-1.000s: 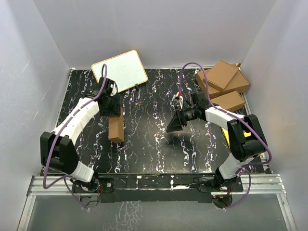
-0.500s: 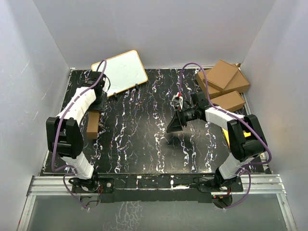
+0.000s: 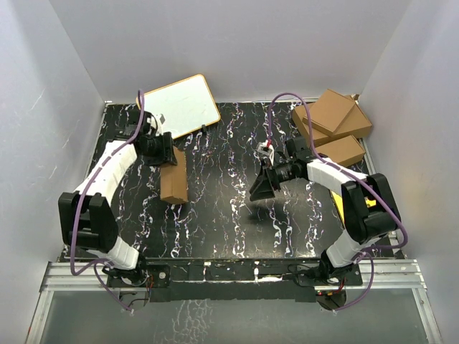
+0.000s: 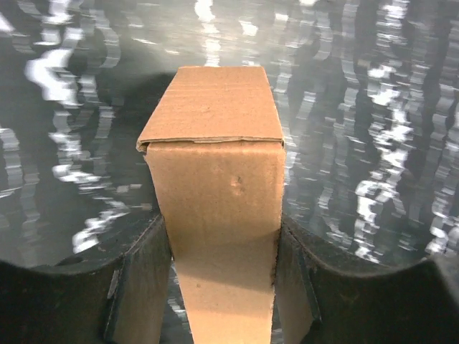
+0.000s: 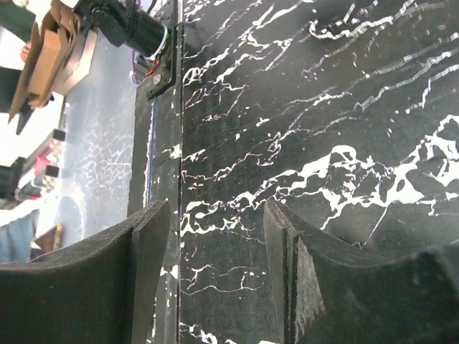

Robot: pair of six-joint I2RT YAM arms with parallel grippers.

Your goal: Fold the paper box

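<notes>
Left gripper: jaws clamped on the two long sides of the small plain brown cardboard carton, which juts forward with its end flap shut. This grip suits carrying or setting down a box that looks fully folded. The carton lies just in front of the white wood-framed board. Right gripper: jaws parted, empty, well to the right of that board, apparently on standby

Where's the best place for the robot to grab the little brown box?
Grip the paper box across its two long side walls, near one end, coming in along its length, as the left pincer grips it now. Those walls are flat and parallel, and narrow enough apart to fit between the fingers.
</notes>
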